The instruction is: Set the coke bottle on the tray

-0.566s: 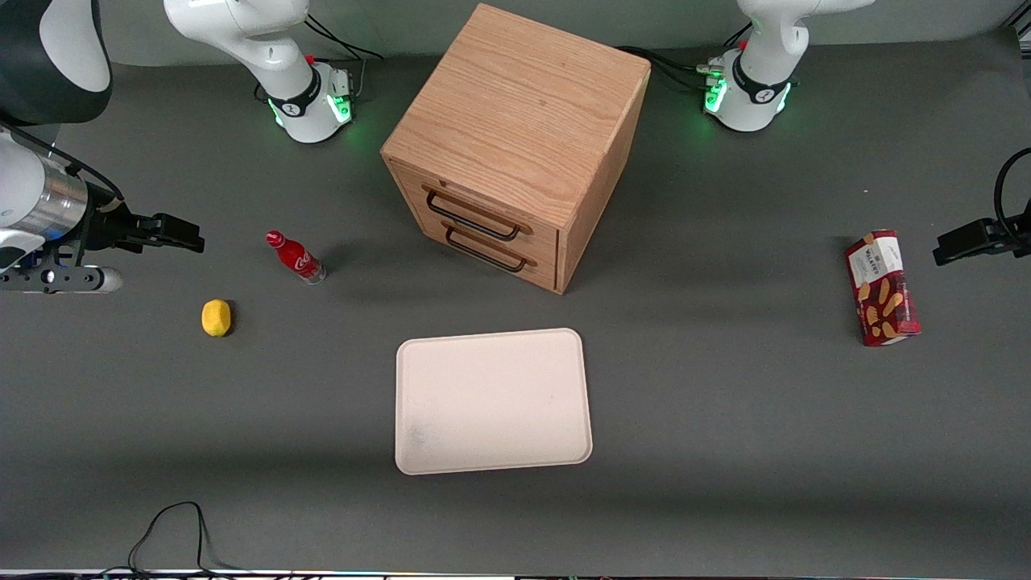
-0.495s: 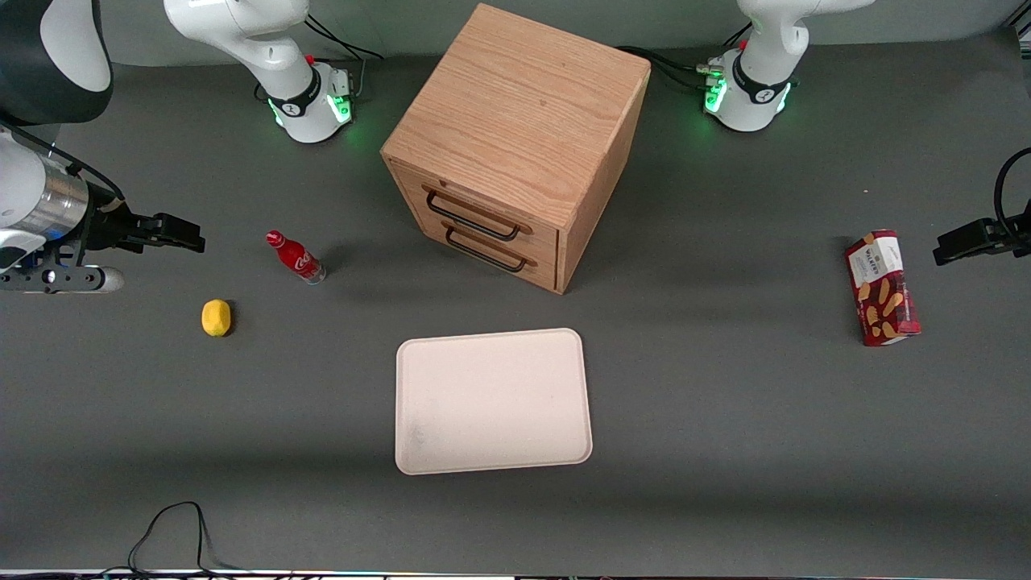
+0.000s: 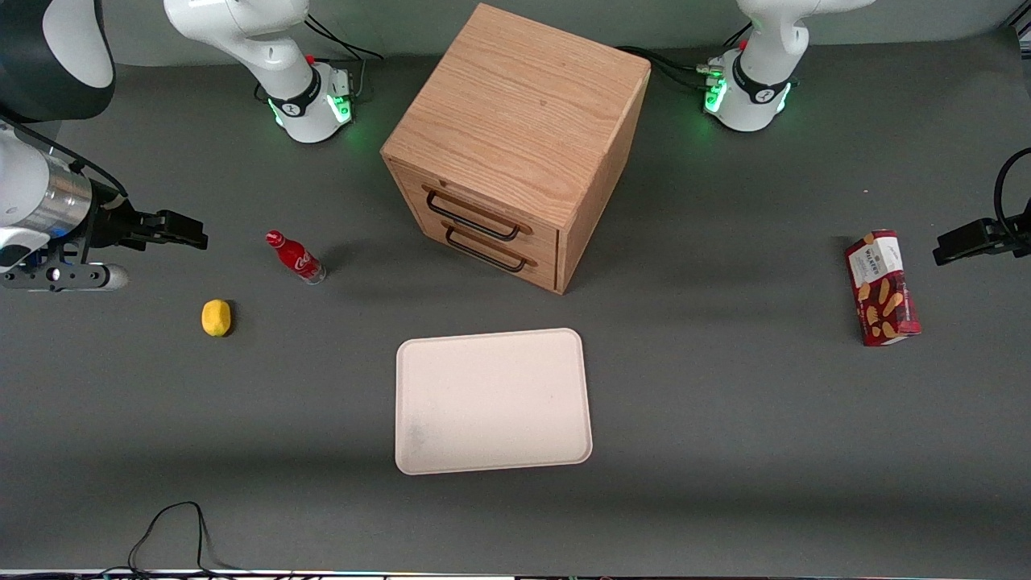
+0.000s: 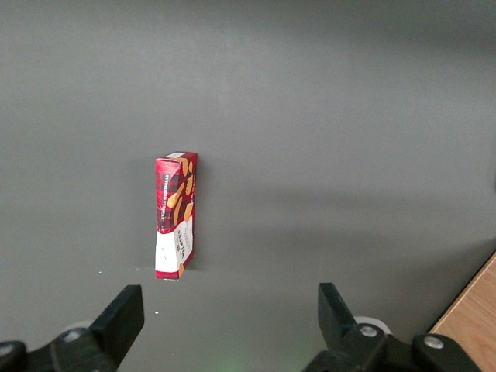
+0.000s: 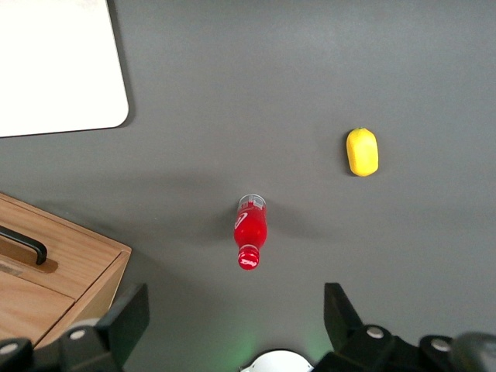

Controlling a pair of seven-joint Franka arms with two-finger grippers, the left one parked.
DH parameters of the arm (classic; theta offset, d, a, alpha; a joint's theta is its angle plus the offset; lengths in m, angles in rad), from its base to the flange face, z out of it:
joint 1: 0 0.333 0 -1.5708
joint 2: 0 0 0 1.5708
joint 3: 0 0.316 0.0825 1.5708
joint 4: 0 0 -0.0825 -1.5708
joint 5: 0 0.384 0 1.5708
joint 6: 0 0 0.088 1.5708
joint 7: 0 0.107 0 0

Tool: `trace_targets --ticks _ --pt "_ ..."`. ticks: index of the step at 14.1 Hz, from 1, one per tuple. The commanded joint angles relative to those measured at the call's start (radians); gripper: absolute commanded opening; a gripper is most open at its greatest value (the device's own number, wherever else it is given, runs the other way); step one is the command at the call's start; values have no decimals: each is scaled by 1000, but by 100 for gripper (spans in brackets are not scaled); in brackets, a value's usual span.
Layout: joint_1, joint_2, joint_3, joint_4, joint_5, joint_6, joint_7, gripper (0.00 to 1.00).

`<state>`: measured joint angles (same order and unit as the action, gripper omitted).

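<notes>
The coke bottle (image 3: 295, 257) is small and red with a red cap and stands upright on the grey table. It also shows in the right wrist view (image 5: 250, 232). The cream-white tray (image 3: 493, 400) lies flat nearer the front camera, in front of the wooden cabinet; one corner of it shows in the right wrist view (image 5: 58, 70). My gripper (image 3: 187, 234) hangs high over the table at the working arm's end, beside the bottle and apart from it. It is open and empty, with its fingers (image 5: 128, 319) spread wide.
A wooden two-drawer cabinet (image 3: 515, 145) stands at the table's middle, above the tray in the front view. A yellow lemon (image 3: 216, 316) lies near the bottle, nearer the front camera. A red snack box (image 3: 881, 287) lies toward the parked arm's end. A black cable (image 3: 173, 532) loops at the front edge.
My gripper has shifted very slightly toward the bottle. The bottle, tray and other things have not moved.
</notes>
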<state>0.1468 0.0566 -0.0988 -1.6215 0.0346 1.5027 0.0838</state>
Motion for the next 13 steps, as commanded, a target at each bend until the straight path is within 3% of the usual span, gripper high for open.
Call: trace_targets --ticks 1,13 --pt "-9 2 -2 22 16 -38 -22 100" --pt "-10 -3 -6 19 14 -88 -13 100"
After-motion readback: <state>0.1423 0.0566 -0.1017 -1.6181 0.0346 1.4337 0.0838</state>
